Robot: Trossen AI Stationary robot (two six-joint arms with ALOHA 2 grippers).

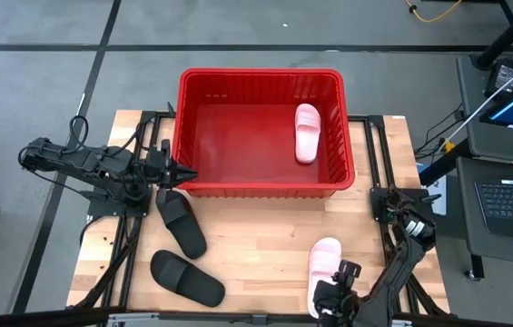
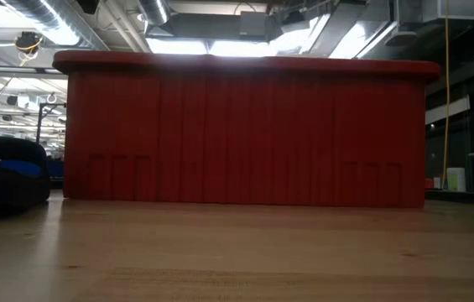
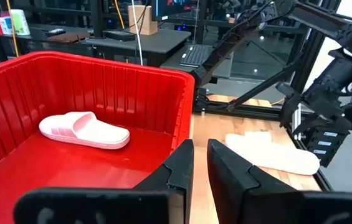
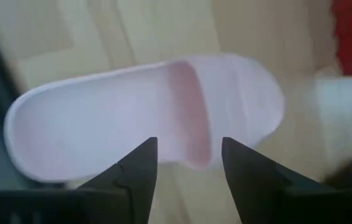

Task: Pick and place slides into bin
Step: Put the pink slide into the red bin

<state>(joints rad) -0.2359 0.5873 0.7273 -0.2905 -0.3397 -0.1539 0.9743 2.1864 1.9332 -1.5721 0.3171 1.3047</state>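
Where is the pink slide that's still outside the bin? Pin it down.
In the high view the pink slide lies on the table's near right part, in front of the red bin, with the right gripper open just over its near end.

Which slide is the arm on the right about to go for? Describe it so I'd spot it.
Start at the red bin and come to the bare table in front of its right end. There, beside the open right gripper, lies a pink slide. Its twin is inside the bin; the black pair lies left.
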